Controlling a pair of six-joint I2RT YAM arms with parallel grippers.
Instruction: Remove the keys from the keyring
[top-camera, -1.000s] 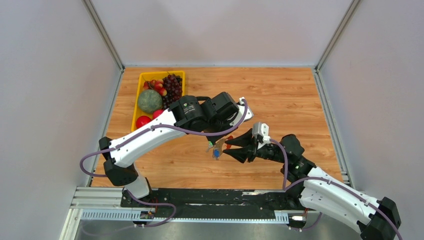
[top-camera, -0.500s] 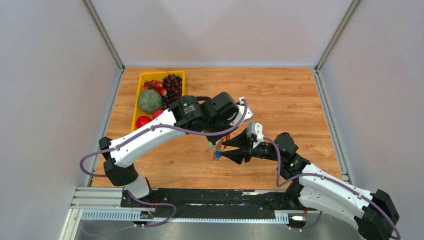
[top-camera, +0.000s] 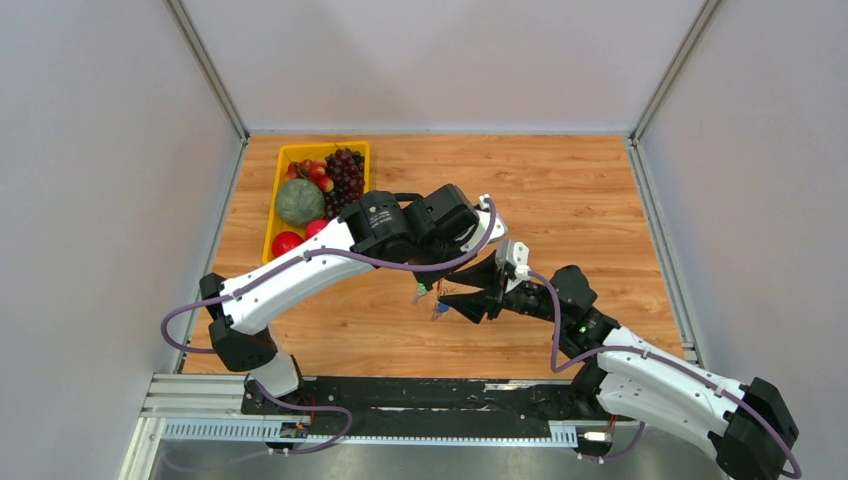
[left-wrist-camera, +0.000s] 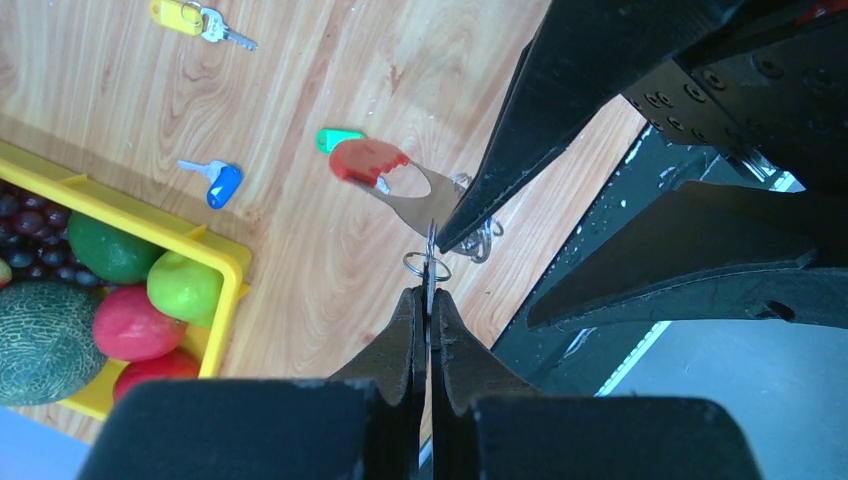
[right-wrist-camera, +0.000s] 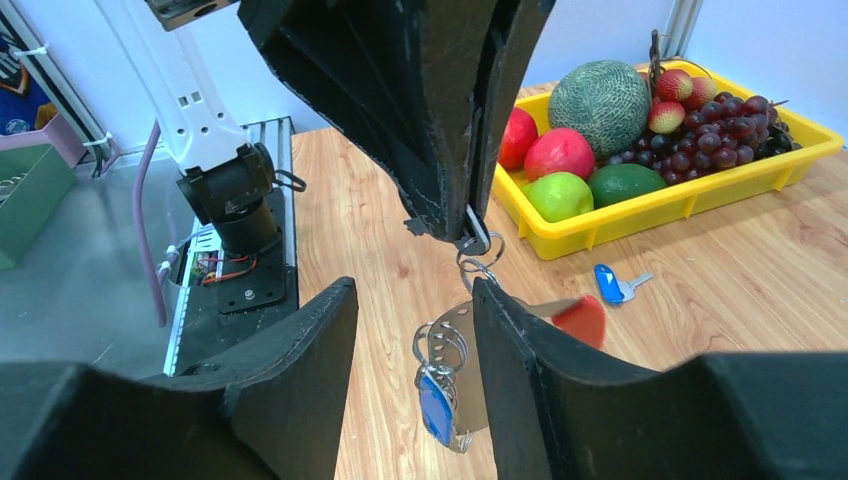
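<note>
left arm (top-camera: 300, 270) arched, left fingers (left-wrist-camera: 405, 340) pinching keyring (left-wrist-camera: 400, 200) | right arm (top-camera: 650, 385) outstretched, right fingers (right-wrist-camera: 300, 380) spread around keyring

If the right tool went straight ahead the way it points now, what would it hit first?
Most likely the keyring, dangling from the shut left tool between the open fingers of the right tool, though depth is unclear.

Top view: keyring (top-camera: 433, 298) and its keys (top-camera: 437, 311) are too small to tell apart. Left wrist view: fingers (left-wrist-camera: 570, 100) of the right gripper (left-wrist-camera: 485, 283) run off the top and right edges and cover one end of the keyring; fruit tray (left-wrist-camera: 130, 203) cut by left edge. Right wrist view: one right finger hides the keyring's middle; blue key (right-wrist-camera: 433, 408) blurred, blade unreadable; left gripper (right-wrist-camera: 468, 235) cut off at top.
</note>
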